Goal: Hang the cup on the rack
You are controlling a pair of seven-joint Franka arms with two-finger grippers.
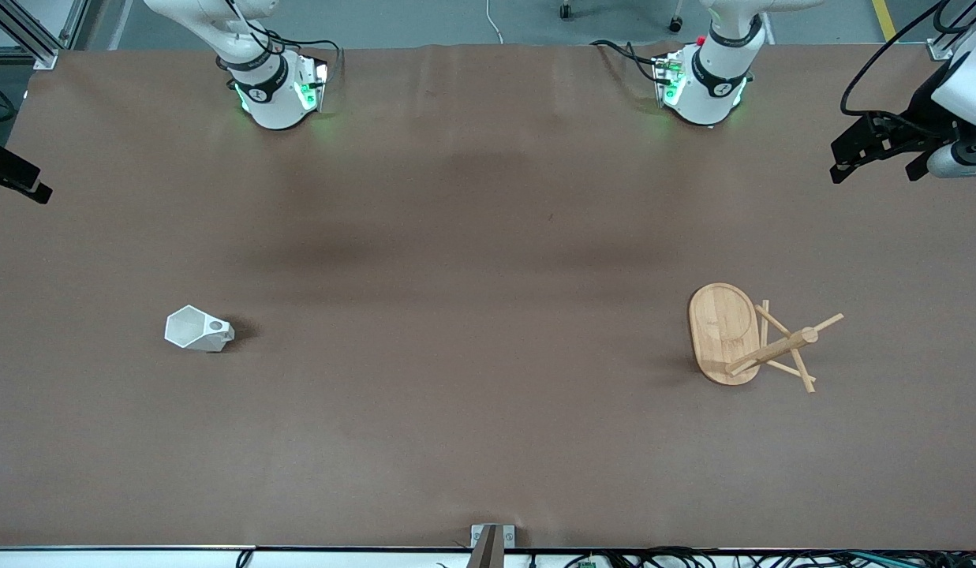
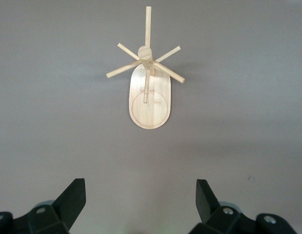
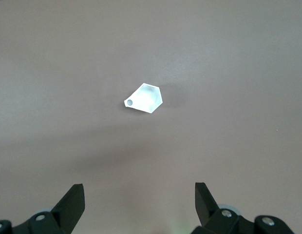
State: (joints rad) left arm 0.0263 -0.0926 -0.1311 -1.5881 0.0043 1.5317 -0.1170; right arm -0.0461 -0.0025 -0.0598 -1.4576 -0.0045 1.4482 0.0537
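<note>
The white faceted cup lies on its side on the brown table toward the right arm's end, with the round hole in its handle facing up. It also shows in the right wrist view. The bamboo rack sits toward the left arm's end, its pegged post standing upright. It also shows in the left wrist view. My left gripper is open and empty, high over the table's edge. My right gripper is open and empty, high at the other edge.
The two arm bases stand along the table's edge farthest from the front camera. A small metal bracket sits at the table's nearest edge. Bare brown table lies between cup and rack.
</note>
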